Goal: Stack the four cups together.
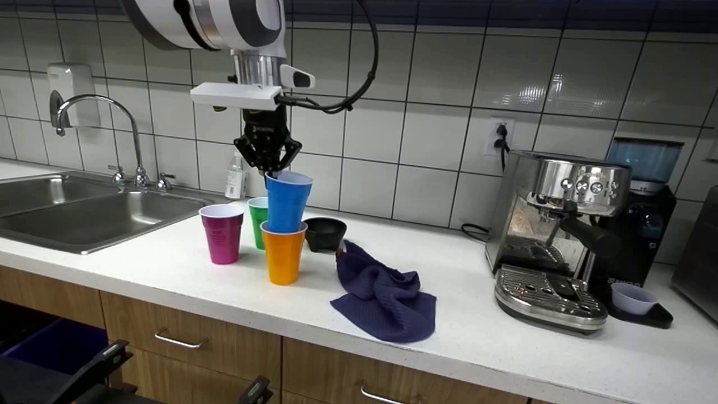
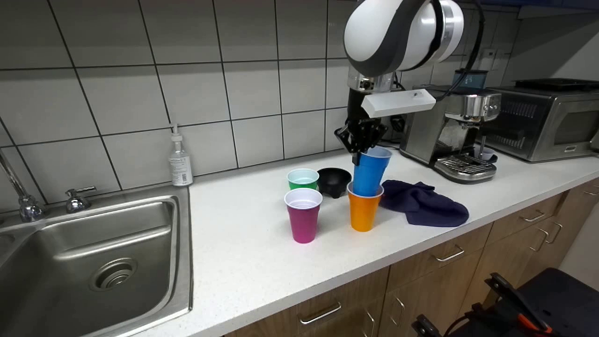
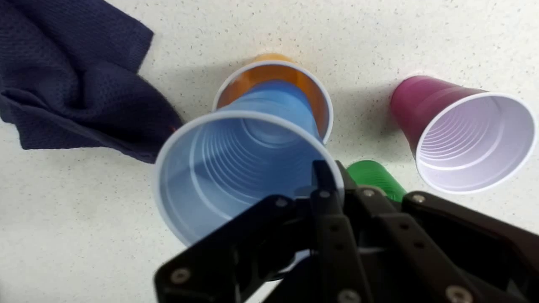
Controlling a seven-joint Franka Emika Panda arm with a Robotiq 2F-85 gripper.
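"How far along is the stacking?"

"Partway, I'd judge. The pincer [image 3: 334, 174] is clamped on the wall of the blue tumbler [image 1: 288, 203] at its lip, one finger inside and one outside. That tumbler hangs below it, slightly tilted, its base within the mouth of the orange tumbler [image 1: 284, 258]."

"So that pair is done?"

"Not to my eye: most of the blue body shows above the orange rim, so it looks unseated. The orange tumbler stands on the countertop [image 2: 238, 243], below the pincer."

"And the remaining two?"

"Neither is stacked. The purple tumbler [image 1: 224, 240] stands upright, lower than the pincer and off to its side toward the sink [image 2: 183, 243]; the green tumbler [image 1: 257, 225] is down on that side too, nearer the tiled wall [image 2: 256, 140]. Both are left to nest."

"How do they look?"

"Tapered plastic, with pale lips. Beside the pincer in the wrist view, fine rings show inside the blue and purple ones, whitish in the purple. The orange looks orange within. The green's pale mint inside shows in both exterior views."
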